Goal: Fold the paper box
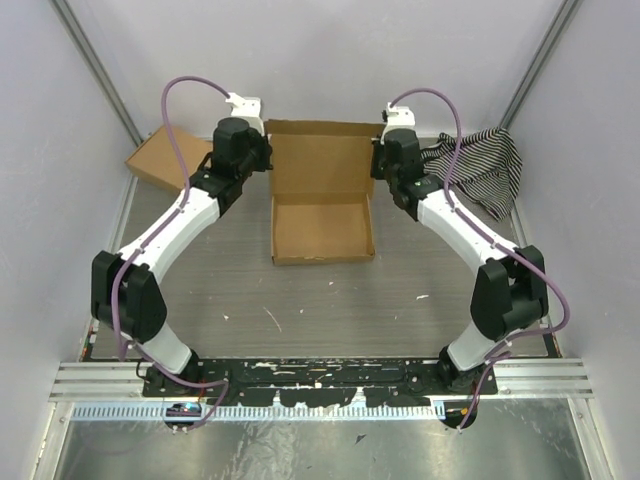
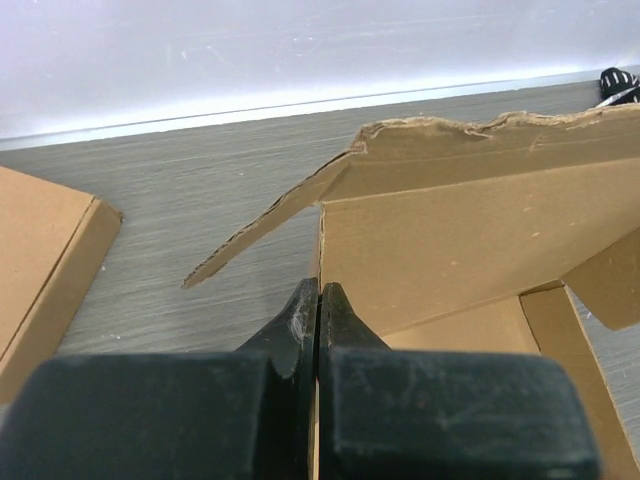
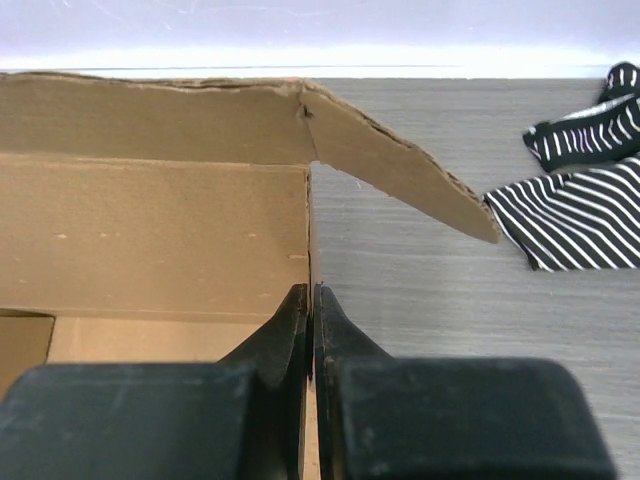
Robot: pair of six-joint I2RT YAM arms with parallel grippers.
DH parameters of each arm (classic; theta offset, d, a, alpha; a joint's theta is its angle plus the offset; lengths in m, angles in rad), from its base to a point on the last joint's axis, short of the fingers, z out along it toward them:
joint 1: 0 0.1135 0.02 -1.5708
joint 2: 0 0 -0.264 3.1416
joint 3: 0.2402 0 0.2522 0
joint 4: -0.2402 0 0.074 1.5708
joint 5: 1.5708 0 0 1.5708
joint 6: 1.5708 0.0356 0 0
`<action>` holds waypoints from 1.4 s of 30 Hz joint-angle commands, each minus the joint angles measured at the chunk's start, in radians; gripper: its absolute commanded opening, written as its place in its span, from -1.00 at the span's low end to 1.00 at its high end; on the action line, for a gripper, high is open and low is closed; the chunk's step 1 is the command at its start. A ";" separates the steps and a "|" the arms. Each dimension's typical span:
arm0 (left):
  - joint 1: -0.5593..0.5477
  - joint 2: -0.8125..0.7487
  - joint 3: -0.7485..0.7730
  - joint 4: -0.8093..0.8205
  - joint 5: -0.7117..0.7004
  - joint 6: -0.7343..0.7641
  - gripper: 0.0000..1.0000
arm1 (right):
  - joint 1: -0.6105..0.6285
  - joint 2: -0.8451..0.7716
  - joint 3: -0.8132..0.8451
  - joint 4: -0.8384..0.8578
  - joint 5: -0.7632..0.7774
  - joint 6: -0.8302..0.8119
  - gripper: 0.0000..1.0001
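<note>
The paper box point(image 1: 322, 190) is a brown cardboard mailer in the middle of the table, its shallow tray formed and its lid standing open at the back. My left gripper point(image 1: 262, 160) is shut at the raised lid's left edge; a lid ear flap point(image 2: 262, 225) sticks out to the left. My right gripper point(image 1: 380, 160) is shut at the lid's right edge; the other ear flap point(image 3: 410, 165) sticks out to the right. The lid's inside face point(image 3: 150, 235) fills the view beyond the fingers.
Another brown, fully formed cardboard box point(image 1: 165, 160) lies at the back left, also in the left wrist view point(image 2: 40, 260). A black-and-white striped cloth point(image 1: 480, 165) lies at the back right, also in the right wrist view point(image 3: 580, 190). White walls close the back and sides.
</note>
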 commanded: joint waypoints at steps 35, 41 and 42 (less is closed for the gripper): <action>-0.206 -0.478 -0.584 0.037 -0.202 -0.136 -1.00 | 0.266 -0.544 -0.566 -0.078 0.073 0.221 0.08; -0.251 -0.557 -0.655 -0.004 -0.254 -0.164 -0.98 | 0.267 -0.734 -0.612 -0.278 -0.040 0.252 0.28; -0.256 -0.569 -0.669 -0.004 -0.258 -0.171 -0.98 | 0.268 -0.773 -0.621 -0.304 -0.057 0.259 0.29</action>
